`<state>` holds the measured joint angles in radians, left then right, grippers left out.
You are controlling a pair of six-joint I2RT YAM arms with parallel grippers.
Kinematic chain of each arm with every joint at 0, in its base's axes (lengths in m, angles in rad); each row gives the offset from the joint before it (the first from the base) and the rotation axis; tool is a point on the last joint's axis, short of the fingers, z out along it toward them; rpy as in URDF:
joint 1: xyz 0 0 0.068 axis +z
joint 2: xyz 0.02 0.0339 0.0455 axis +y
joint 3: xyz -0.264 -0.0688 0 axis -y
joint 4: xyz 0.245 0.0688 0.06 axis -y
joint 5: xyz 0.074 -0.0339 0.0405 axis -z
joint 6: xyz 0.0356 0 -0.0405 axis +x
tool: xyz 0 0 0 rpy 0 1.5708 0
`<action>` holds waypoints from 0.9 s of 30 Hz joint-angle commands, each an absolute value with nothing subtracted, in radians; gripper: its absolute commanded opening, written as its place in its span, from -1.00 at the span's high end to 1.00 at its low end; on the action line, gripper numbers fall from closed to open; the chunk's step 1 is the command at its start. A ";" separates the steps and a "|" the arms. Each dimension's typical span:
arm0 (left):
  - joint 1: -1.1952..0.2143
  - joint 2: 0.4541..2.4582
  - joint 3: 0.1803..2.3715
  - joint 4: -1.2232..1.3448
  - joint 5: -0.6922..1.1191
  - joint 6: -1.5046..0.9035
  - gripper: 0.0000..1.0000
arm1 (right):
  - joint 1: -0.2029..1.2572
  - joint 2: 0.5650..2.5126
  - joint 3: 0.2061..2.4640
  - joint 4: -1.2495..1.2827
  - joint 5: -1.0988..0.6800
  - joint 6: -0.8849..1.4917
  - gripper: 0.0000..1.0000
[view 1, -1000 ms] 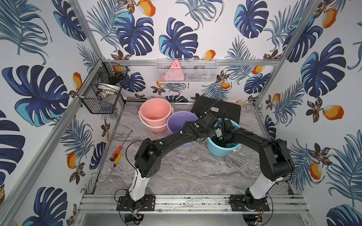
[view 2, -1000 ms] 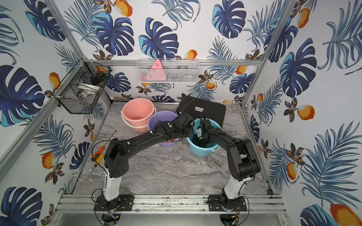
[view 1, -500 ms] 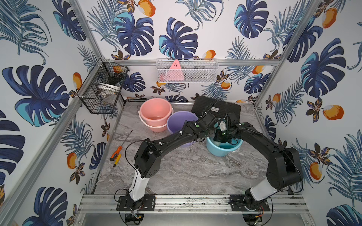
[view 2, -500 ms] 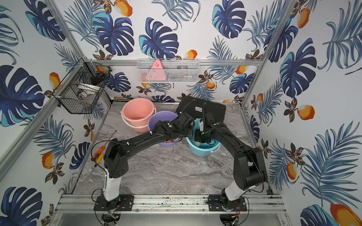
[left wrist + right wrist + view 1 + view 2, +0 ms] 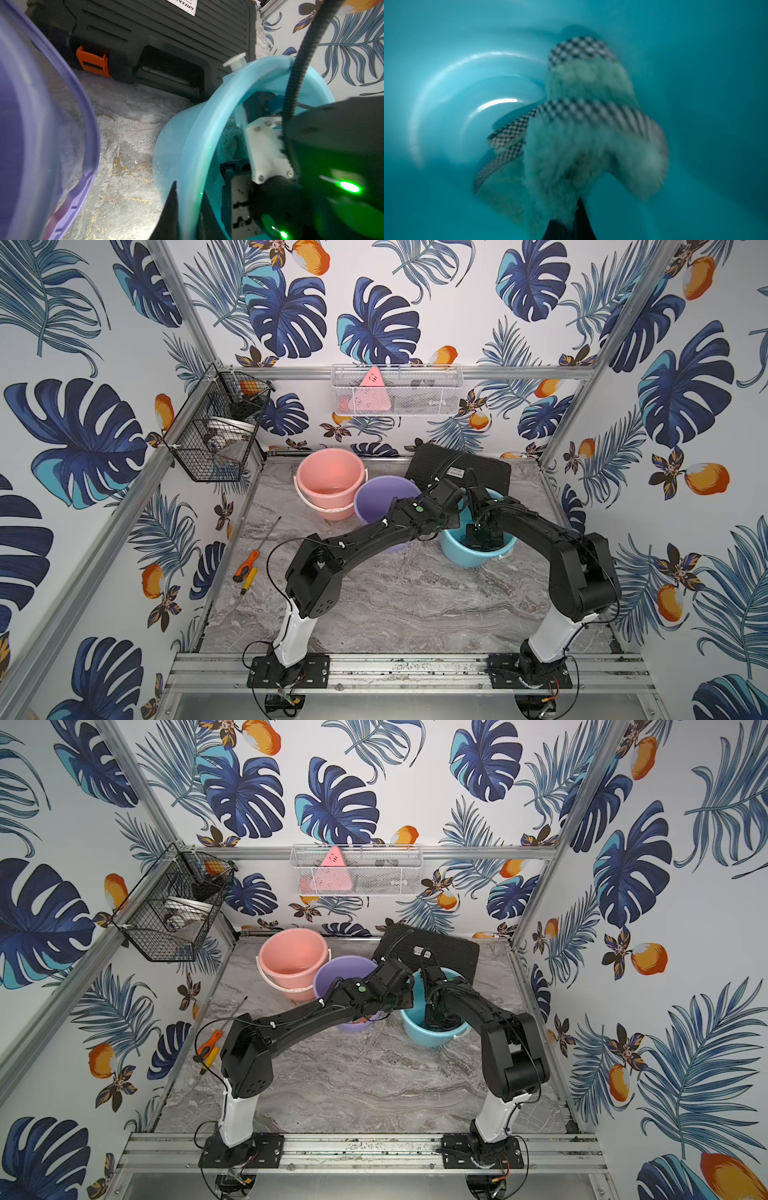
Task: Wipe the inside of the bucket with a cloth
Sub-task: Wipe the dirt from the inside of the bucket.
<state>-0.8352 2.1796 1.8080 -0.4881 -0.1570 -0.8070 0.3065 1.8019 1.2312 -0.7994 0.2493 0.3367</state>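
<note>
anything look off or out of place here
Nothing looks spilled or damaged. The only stray things are the screwdrivers lying loose by the left edge of the table, well away from the blue bucket that has the cloth inside it.

A white label (image 5: 184,5) on the black case (image 5: 158,33) bears the dark capitals "GREEN", cut off by the left wrist view's edge. In both top views it is unreadable, as are the dark marks on the pink triangle (image 5: 371,390)

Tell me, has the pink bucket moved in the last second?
No. The pink bucket sits where it did a second ago, same gap from the black wire basket on the wall.
</note>
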 commanded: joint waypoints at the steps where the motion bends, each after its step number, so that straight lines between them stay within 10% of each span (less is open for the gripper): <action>1: -0.841 2.180 1.804 -0.577 -0.091 -0.744 1.00 | 0.285 1.877 1.228 -0.772 0.288 0.405 1.00; 15: -0.841 2.193 1.795 -0.588 -0.092 -0.744 1.00 | 0.287 1.836 1.148 -0.445 -0.503 0.328 1.00; 27: -0.841 2.197 1.851 -0.648 -0.170 -0.730 1.00 | 0.299 1.682 1.127 -0.545 -0.689 0.271 1.00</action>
<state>-0.8310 2.1891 1.8366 -0.5854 -0.2108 -0.7982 0.2867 1.6966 1.1126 -0.5022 -0.5667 0.3161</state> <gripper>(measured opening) 0.140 0.068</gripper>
